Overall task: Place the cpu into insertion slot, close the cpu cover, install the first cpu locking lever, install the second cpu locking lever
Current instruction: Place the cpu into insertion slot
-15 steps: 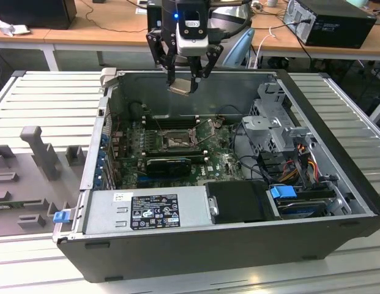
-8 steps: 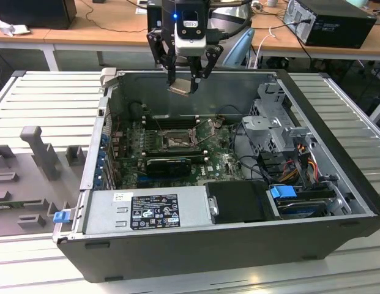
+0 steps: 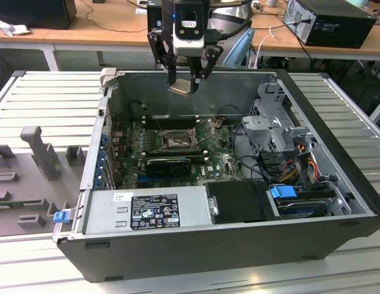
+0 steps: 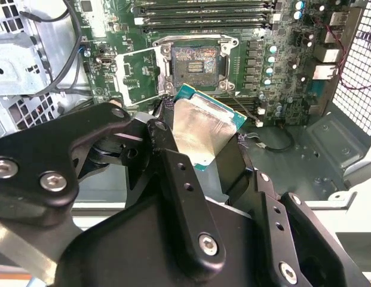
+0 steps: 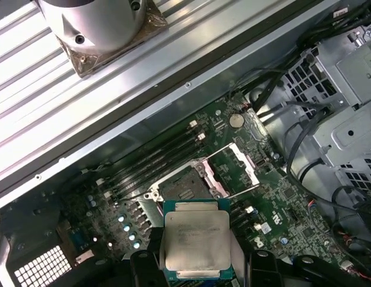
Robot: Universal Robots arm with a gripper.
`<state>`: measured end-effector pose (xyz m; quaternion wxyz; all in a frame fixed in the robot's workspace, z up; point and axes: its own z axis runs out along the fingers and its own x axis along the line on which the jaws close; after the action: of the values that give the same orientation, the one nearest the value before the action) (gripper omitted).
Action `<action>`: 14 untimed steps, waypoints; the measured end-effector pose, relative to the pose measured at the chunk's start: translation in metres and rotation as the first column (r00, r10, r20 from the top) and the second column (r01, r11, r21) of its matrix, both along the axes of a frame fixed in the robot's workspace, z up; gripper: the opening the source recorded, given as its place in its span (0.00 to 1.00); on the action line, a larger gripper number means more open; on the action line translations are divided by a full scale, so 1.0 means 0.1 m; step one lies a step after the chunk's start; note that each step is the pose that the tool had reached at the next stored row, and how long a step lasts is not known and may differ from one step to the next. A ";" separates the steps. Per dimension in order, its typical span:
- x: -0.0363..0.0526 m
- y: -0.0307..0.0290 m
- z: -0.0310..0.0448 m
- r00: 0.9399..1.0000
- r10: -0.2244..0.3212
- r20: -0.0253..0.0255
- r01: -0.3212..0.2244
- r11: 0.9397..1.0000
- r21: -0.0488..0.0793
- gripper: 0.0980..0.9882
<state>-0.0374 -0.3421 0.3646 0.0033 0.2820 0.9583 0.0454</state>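
- Grips the cpu (image 3: 183, 87) by two opposite edges in the gripper (image 3: 187, 78), black fingers (image 4: 173, 173) closed against the chip.
- Holds the chip in the air above the open computer case (image 3: 208, 248), tilted in the exterior view and well clear of the motherboard (image 3: 221, 160) below.
- Turns the chip's silver-grey metal top (image 5: 196, 244) toward the camera in both wrist views, with a green edge showing around it (image 4: 200, 133).
- Shows the insertion slot (image 3: 175, 140) uncovered on the board, its dark square centre (image 4: 194, 61) exposed inside a metal rim and well apart from the held chip.
- Shows the cpu cover (image 5: 216, 180) swung open to one side of the slot (image 5: 184, 187), with green board visible through its square window.
- Places the slot just beside the long black memory slots (image 4: 203, 9).
- Sets the case on a grooved metal table (image 3: 43, 98), with the power supply (image 3: 147, 211) along the case's near wall in the exterior view.
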 end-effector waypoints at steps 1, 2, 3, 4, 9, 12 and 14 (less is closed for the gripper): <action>0.000 0.000 0.000 1.000 -0.004 0.000 0.004 1.000 0.000 0.48; 0.000 0.000 -0.001 1.000 -0.008 0.000 0.008 1.000 0.000 0.48; 0.000 0.000 -0.001 1.000 -0.012 0.000 0.012 1.000 0.000 0.48; 0.000 0.000 -0.001 1.000 -0.017 0.000 0.017 1.000 0.000 0.48; 0.000 0.000 -0.004 0.999 -0.050 0.000 0.050 0.999 0.000 0.48; 0.000 0.000 -0.007 0.997 -0.072 0.000 0.072 0.997 0.000 0.48; 0.000 0.000 -0.008 0.996 -0.091 0.000 0.091 0.996 0.000 0.48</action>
<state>-0.0374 -0.3421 0.3637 0.0054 0.3251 0.9446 0.0451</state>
